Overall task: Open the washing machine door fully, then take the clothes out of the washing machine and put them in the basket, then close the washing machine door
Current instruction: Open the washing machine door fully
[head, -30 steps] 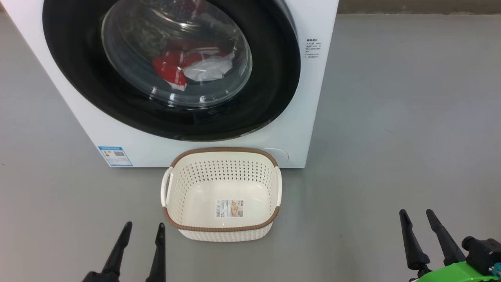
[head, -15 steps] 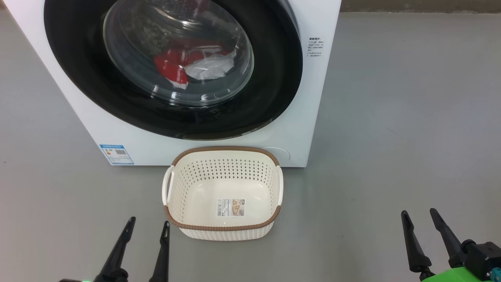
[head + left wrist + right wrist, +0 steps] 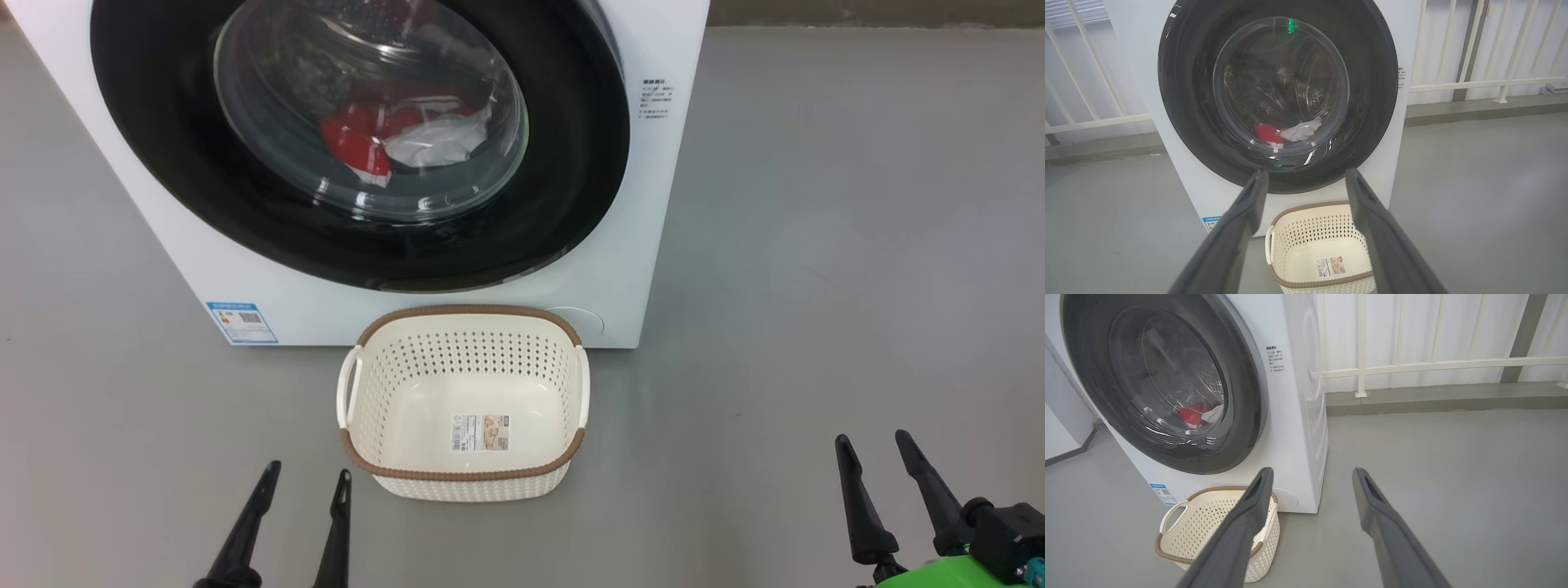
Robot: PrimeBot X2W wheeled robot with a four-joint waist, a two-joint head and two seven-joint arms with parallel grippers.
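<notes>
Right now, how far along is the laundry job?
Nothing looks done: the washing machine door is shut, the clothes lie behind its glass, and the basket is empty. In hand: nothing; the left gripper and right gripper are open, short of the door. Left: open door, move clothes, close door.

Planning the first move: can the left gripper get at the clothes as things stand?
Probably not: the washing machine door looks shut, so it stands between the open left gripper and the clothes inside.
</notes>
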